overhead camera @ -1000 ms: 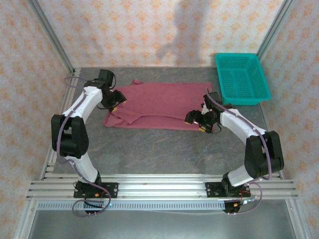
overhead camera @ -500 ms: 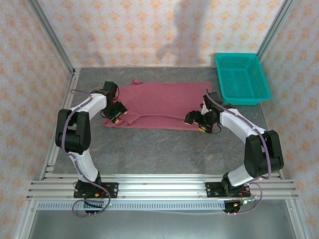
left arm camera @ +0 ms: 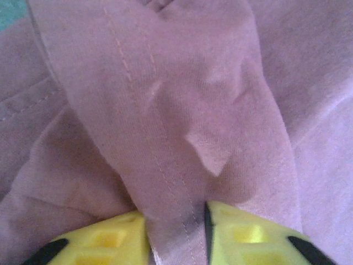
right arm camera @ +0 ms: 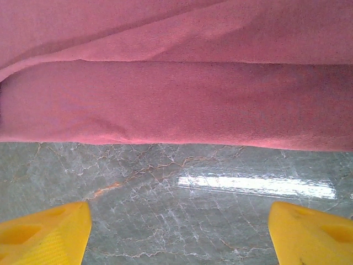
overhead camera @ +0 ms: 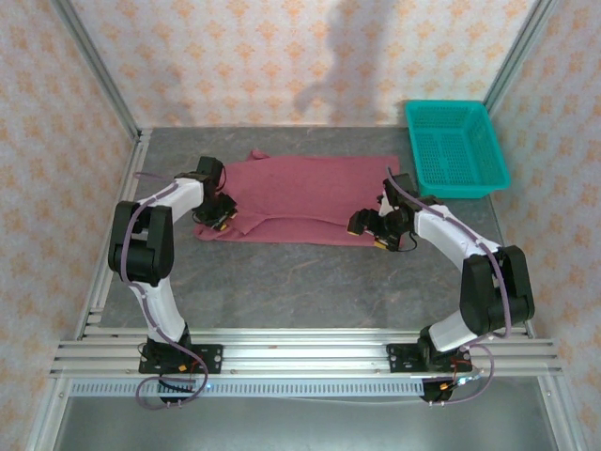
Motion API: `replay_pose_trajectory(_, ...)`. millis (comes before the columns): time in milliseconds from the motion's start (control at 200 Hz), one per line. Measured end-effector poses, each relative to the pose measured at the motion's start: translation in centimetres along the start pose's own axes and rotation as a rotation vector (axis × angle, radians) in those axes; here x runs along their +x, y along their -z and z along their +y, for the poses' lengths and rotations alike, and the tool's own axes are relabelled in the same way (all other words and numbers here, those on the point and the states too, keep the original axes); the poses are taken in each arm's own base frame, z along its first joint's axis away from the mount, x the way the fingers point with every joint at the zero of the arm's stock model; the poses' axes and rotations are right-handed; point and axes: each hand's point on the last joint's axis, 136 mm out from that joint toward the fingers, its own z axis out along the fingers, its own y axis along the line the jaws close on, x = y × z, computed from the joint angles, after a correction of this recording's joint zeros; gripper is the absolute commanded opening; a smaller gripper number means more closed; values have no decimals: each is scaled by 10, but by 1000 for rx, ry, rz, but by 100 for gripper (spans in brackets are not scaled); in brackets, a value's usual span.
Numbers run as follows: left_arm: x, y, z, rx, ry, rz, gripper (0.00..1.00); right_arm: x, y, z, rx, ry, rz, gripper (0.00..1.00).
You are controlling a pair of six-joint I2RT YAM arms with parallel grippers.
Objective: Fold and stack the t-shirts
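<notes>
Maroon t-shirt lies folded over across the far half of the table, about midway between left and right. The teal basket stands apart from it at the far right. My left gripper is down on the near-left corner of the cloth, by the sleeve. Through the left wrist camera I see a raised ridge of fabric with a stitched seam running between the two yellow fingers. They stand close on either side of it, so I read that as a pinch on the shirt. My right gripper sits at the near-right edge. Its wrist view shows the fingers spread wide over bare table, just near of the hem, touching no cloth that I can see.

I judge this to be a straightening of the fold already made, with one corner taken and the other left alone. The next move calls for the left gripper to straighten the folded layer while the right stays still. Then the left alone should draw the top layer's corner toward the far side evenly, or the cloth will skew. Whether the left pinch holds one layer or several, I cannot tell.
</notes>
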Motion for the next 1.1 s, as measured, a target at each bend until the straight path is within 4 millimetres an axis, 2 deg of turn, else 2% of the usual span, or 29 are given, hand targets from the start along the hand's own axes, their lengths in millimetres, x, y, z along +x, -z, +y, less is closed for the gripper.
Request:
replay_pose_trajectory(180,-3,1,-3,6,-2,-13,6,0,0,0,0,0,0,84)
replay_pose_trajectory(280,-10,8,-11,22,-28,-33,0,0,0,0,0,0,0,84)
replay_pose_trajectory(510,-23,26,-29,28,-94,-80,0,0,0,0,0,0,0,84)
replay_pose_trajectory(660,-30,34,-56,28,-181,-102,0,0,0,0,-1,0,0,84)
replay_pose_trajectory(761,-31,31,-69,21,-227,-100,0,0,0,0,-1,0,0,84)
replay_pose_trajectory(1101,-27,-1,-91,-38,-291,-39,0,0,0,0,0,-1,0,84)
